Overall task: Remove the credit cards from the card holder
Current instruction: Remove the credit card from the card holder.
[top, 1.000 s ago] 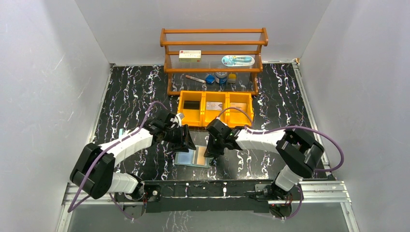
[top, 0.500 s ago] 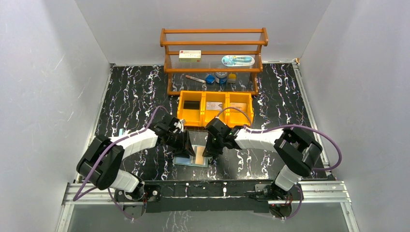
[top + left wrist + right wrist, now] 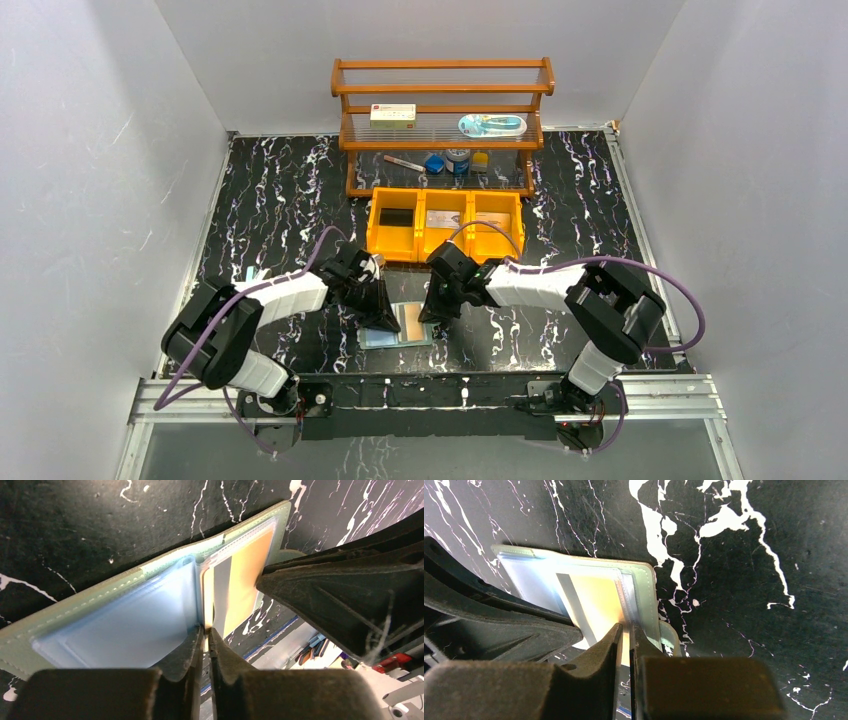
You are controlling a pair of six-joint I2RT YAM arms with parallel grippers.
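The card holder (image 3: 384, 338) lies open by the table's (image 3: 280, 190) near edge. The left gripper (image 3: 206, 631) pinches the orange card (image 3: 246, 580); the right gripper (image 3: 625, 628) clamps its flap.

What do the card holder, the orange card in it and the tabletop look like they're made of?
The card holder looks like matte sage-green faux leather or vinyl, going by its stitched rim; its inner pockets are glossy translucent film. The orange card seems smooth plastic with a grey stripe. The tabletop is black with white veins, probably printed marble-look laminate.
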